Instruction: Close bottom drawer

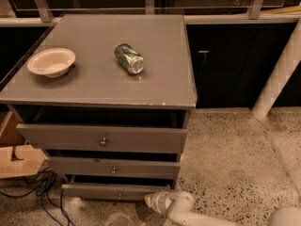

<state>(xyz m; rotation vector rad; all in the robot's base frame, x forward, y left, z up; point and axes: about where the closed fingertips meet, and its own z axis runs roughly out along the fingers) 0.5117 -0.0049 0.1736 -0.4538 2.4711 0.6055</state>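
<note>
The bottom drawer (94, 191) is the lowest grey front of the cabinet (160, 86). It stands out a little, with a dark gap above its panel and a small knob (120, 195) at its middle. My gripper (151, 200), at the end of a white arm (188, 213) coming in from the bottom right, is low at the floor, right against the right end of that drawer's front. The two taller drawers above also stand slightly out.
A white bowl (51, 61) and a green can (129, 58) on its side lie on the cabinet top. Dark cables (42, 192) and a wooden box (19, 159) are on the floor at the left. A white post (277, 74) leans at the right.
</note>
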